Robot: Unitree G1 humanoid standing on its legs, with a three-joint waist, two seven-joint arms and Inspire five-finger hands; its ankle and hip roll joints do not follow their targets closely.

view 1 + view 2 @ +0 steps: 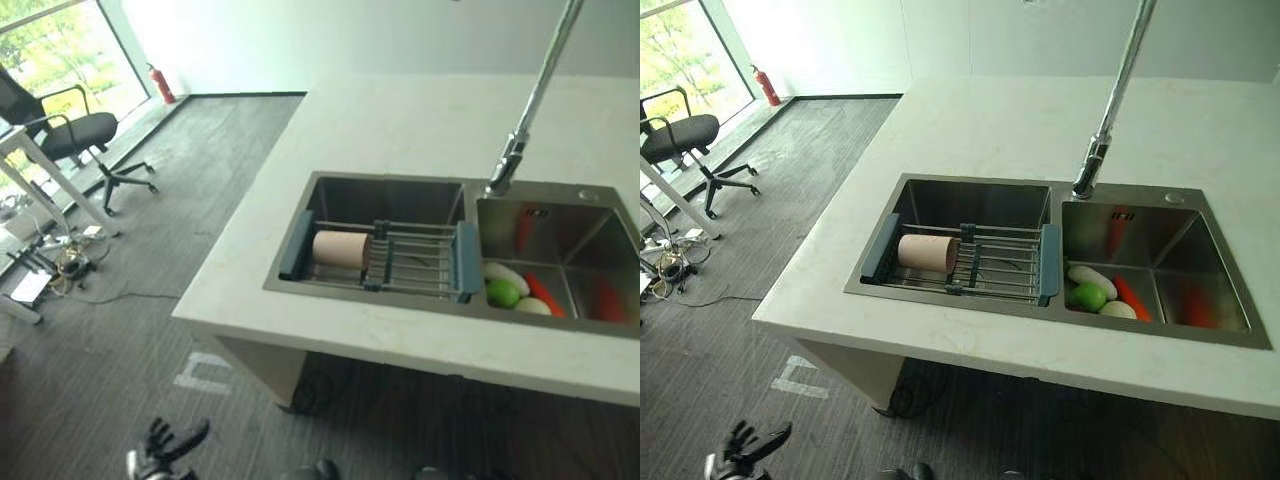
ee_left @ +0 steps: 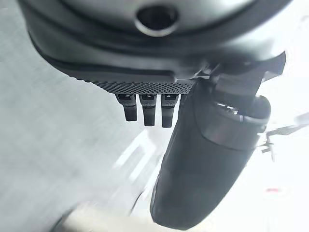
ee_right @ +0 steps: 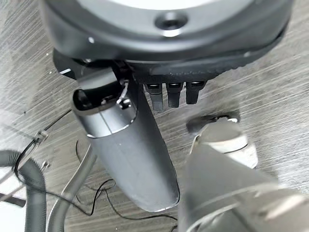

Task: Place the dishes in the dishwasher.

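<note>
Item: white table [image 1: 400,130] with a double steel sink [image 1: 452,205] set into it and a tall faucet [image 1: 530,105] at the divider.

Left basin: a grey-ended wire rack [image 1: 400,260] spans it, and a tan cup [image 1: 341,249] lies on its side on the rack's left end. This is the one dish on view and so the task's likely object.

Right basin: a green round fruit [image 1: 503,293], a white piece [image 1: 505,275] and an orange-red carrot-like piece [image 1: 543,294] clustered at the near left corner. Not dishes.

Left hand [image 1: 165,447]: hangs low over the grey floor [image 1: 130,340], well short of the table edge, fingers spread and slack, holding nothing. Its wrist view confirms straight fingers and an empty palm.

Right hand [image 3: 145,145]: seen from its own wrist camera, pointed at the floor, fingers straight, thumb out, empty.

Surroundings: black office chair [image 1: 75,135] and red extinguisher [image 1: 160,85] by the window, well apart from the work. No dishwasher can be made out.

Step in hand, as judged: the start, with nothing grasped. The next move calls for raising a hand above the table edge, reaching over the near sink rim to the rack, and closing round the cup's side.
</note>
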